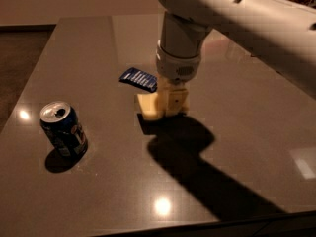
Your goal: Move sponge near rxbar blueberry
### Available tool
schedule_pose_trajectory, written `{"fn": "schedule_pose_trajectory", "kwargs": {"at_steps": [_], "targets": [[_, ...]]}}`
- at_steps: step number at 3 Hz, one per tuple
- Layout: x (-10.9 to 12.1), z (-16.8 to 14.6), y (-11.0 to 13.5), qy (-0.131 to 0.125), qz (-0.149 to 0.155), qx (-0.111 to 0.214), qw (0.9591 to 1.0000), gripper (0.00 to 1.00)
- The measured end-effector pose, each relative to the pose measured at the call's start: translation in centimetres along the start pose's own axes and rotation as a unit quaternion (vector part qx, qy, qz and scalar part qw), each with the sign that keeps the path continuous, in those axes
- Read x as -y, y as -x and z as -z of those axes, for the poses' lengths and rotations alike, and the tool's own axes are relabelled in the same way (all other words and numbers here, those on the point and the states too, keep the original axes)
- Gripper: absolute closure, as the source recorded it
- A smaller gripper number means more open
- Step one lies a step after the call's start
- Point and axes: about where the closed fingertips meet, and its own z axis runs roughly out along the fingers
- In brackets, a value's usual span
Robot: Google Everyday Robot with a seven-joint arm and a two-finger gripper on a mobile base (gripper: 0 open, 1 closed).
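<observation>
I have the pincer (171, 101) at mid-counter, clamped on the sponge (147, 107), which pokes out on its left side; the sponge is just to the near-right of the rxbar blueberry (139, 79), close but apart; whether it rests on the counter (256, 132) or hangs just above, I cannot tell; the blue can (64, 130) stands well off left; I judge this the placing step; next calls for a gentle lowering, a release, then a straight lift clear.

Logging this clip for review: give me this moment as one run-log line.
hand: mid-table, gripping sponge | sponge: beside rxbar blueberry, camera side | can: upright, front-left | status: not yet released
</observation>
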Motion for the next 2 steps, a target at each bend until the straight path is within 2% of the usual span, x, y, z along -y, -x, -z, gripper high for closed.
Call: {"fn": "schedule_pose_trajectory", "kwargs": {"at_steps": [1,2], "targets": [[4.1,-0.6,-0.1,-0.020,-0.031,0.005,0.9993,0.83],[7.0,-1.2,-1.2,-0.033,-0.059,-0.004,0.9977,0.60]]}}
